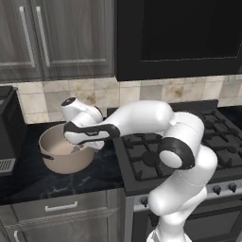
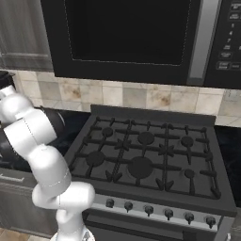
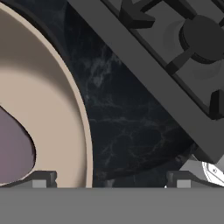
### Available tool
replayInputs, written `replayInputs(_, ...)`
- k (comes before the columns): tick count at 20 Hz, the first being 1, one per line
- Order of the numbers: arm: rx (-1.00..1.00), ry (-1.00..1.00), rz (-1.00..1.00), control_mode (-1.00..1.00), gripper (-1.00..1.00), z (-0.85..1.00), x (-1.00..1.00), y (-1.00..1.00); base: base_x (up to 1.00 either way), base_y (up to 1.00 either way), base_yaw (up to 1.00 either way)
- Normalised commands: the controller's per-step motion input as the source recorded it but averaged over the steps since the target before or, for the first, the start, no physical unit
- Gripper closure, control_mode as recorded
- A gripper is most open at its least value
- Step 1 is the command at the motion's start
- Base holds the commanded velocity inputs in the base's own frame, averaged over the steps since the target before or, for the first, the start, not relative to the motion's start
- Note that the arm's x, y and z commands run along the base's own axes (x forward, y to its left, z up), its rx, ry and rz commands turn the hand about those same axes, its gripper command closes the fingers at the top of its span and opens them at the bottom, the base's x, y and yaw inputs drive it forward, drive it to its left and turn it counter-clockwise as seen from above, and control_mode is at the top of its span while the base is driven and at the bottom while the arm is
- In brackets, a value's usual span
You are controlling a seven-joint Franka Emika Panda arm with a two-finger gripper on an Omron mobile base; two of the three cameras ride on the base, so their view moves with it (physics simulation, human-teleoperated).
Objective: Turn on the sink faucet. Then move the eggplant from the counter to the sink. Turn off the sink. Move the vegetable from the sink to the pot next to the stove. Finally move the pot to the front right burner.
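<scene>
I'm holding the gripper (image 3: 107, 183) over the pot's (image 1: 66, 158) rim, its fingers spread wide and gripping nothing, since the eggplant (image 3: 13, 151) is already lying inside the pot, at nine o'clock in the hand view. The stove (image 1: 165, 146) is sitting at two o'clock across a strip of counter (image 3: 127, 127); its raised grates are standing in the pot's path.

A beige pot (image 1: 59, 151) stands upright on the black marble surface (image 1: 28, 177) just left of the stove (image 2: 150, 155), a purple eggplant (image 3: 13, 148) lying inside.
</scene>
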Motion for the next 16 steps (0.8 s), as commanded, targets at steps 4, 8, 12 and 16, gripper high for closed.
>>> replayInputs(4,0.00,-0.02,0.00,-1.00,-1.00,-0.12,0.14,0.04,0.00,0.00,0.00)
replayInputs(8,0.00,0.00,0.00,-1.00,-1.00,-0.03,0.21,0.12,0.00,0.00,0.00)
replayInputs(12,0.00,0.00,0.00,-1.00,-1.00,-0.10,0.16,0.12,0.00,0.00,0.00)
replayInputs(16,0.00,0.00,0.00,-1.00,-1.00,-0.24,0.03,0.14,0.00,0.00,0.00)
